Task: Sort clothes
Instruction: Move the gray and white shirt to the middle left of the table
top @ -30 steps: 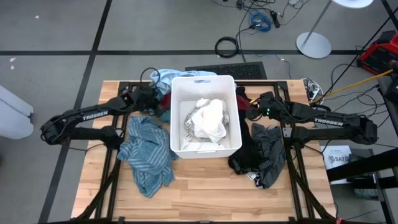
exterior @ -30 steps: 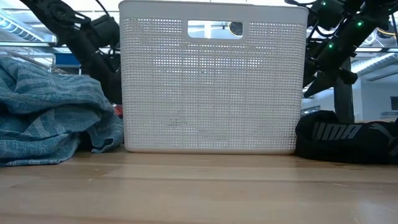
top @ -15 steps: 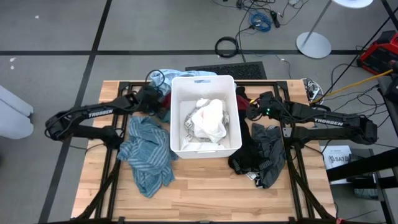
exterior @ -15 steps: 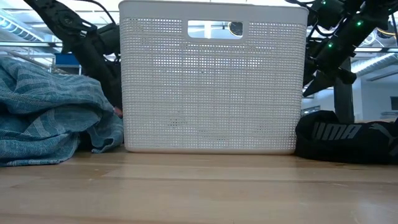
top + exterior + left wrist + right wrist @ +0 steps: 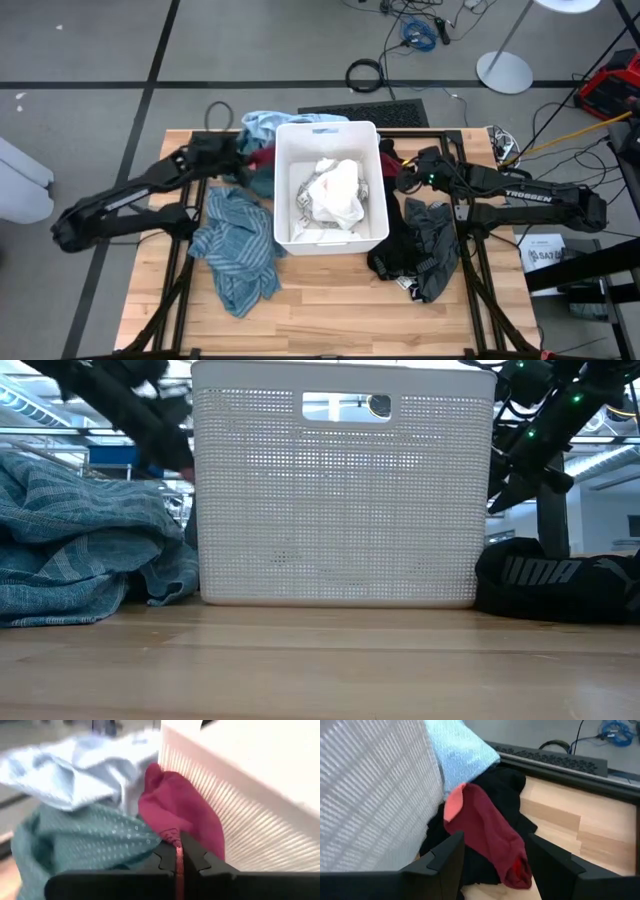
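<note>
Here, "TROSSEN" marks the right arm [image 5: 528, 197], while the left pincer [image 5: 178, 861] pinches a magenta garment [image 5: 185, 817].

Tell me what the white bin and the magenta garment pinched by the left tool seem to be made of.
White bin: looks like rigid moulded plastic with a matte finish; its wall is a fine perforated grid with a cut-out handle slot. Magenta garment: seems a soft knit fabric, matte and slightly fuzzy; it drapes in rounded folds and bunches where the left tool is shut on it.

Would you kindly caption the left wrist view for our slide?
Left gripper shut on a magenta garment beside the white bin.
</note>
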